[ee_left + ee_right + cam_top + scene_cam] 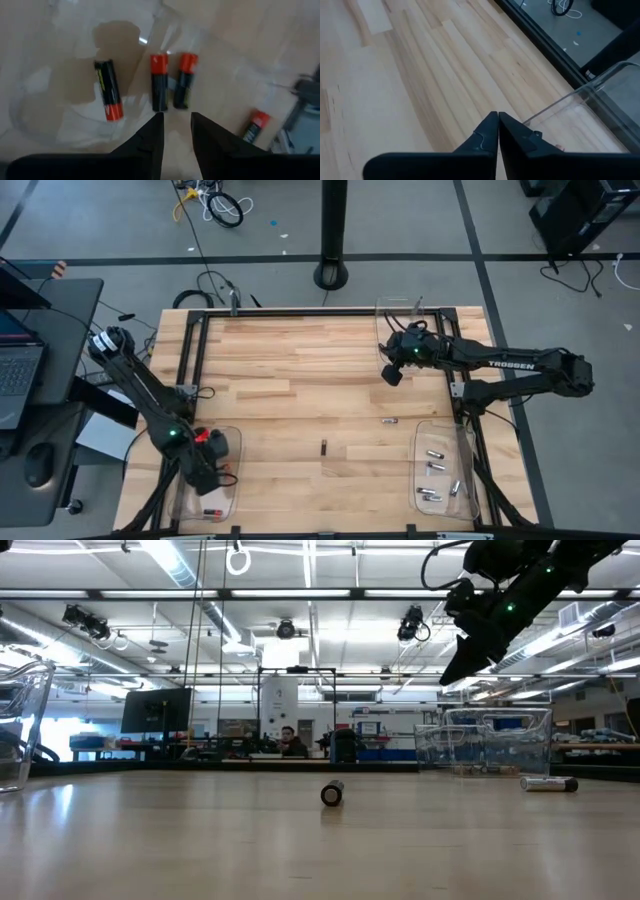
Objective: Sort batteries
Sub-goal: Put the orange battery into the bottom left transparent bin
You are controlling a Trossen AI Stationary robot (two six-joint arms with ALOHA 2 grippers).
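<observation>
The left gripper (pixel 176 120) is seen over the clear tray (pixel 228 442) at the near left corner of the table (pixel 300 370), its two dark fingers parted by a narrow gap with nothing between them; the cells nearest the fingertips lie loose on the tray floor. In the left wrist view three red-and-black batteries (pixel 159 82) are seen lying flat inside that tray, two of them side by side just beyond the fingertips and one apart from them, while a fourth (pixel 255 125) lies off to one side. At the near right corner a second clear tray (pixel 424 432) is seen holding several silvery grey cells (pixel 435 467). On the bare boards between the trays two batteries are left unsorted: a dark one (pixel 324 447) nearer the front edge and a pale one (pixel 390 421) just beyond it, closer to the right tray. Farther back, the right gripper (pixel 391 375) is held above the table with its fingers pressed together and empty, near a clear container (pixel 398 308) at the far edge. The cells are judged light, rigid and smooth, so rolling is to be expected; each is best taken across its middle, with the fingers set square to its long axis.
</observation>
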